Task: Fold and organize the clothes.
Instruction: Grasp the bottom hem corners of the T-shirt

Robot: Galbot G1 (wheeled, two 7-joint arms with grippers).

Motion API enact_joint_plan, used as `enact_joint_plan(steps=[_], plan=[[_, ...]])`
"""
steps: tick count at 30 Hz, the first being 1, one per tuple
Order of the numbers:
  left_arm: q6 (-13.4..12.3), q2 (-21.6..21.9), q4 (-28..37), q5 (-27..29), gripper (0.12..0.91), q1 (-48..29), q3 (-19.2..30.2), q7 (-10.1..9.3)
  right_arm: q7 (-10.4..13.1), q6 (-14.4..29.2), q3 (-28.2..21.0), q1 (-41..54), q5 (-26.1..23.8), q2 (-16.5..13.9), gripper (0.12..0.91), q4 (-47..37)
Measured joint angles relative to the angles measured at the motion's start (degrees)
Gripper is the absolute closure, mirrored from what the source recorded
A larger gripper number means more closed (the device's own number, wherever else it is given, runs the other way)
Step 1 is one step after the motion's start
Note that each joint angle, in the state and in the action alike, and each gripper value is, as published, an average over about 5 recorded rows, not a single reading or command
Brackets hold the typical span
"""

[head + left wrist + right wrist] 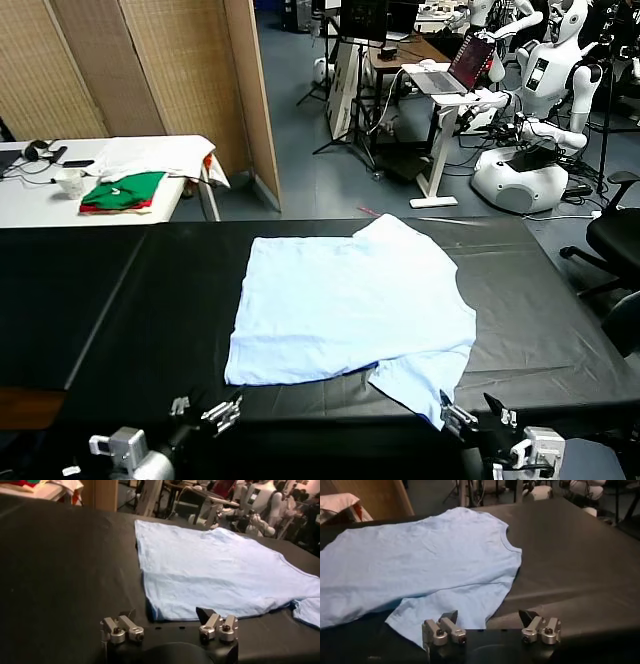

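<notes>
The clothes are one pale sky-blue T-shirt (350, 305) lying flat and sideways on the black table (120, 300), hem toward my left and collar toward my right. One sleeve points to the far edge; the other sleeve (415, 385) reaches the near edge. No lettering shows. My left gripper (205, 412) hovers open at the near edge, just short of the shirt's hem corner (155, 611). At the near edge on the other side, my right gripper (478, 412) is open beside the near sleeve (445, 605). Both the left gripper (167, 614) and the right gripper (488, 615) hold nothing.
A white table at the back left carries folded green-and-red garments (122, 192), a white cloth (160, 152) and a cup (70, 182). A wooden screen (150, 70) stands behind it. Other robots (530, 130) and a desk with a laptop (455, 70) stand beyond the table; an office chair (620, 240) is at the right.
</notes>
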Motion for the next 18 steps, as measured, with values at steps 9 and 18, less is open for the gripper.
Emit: enact_joint_plan(steps=[9,18], plan=[[-0.07,-0.90,2.92,1.03,0.141,-3.34,1.19,-1.21,-0.50,0.22,-1.41,1.81,-2.24,0.80,0.142,-2.93],[-0.12,-0.91,4.90,2.21,0.619,-4.93,1.80,-1.57,-0.66,0.44,-2.38,2.36,-2.73,1.26,0.541,-4.80]])
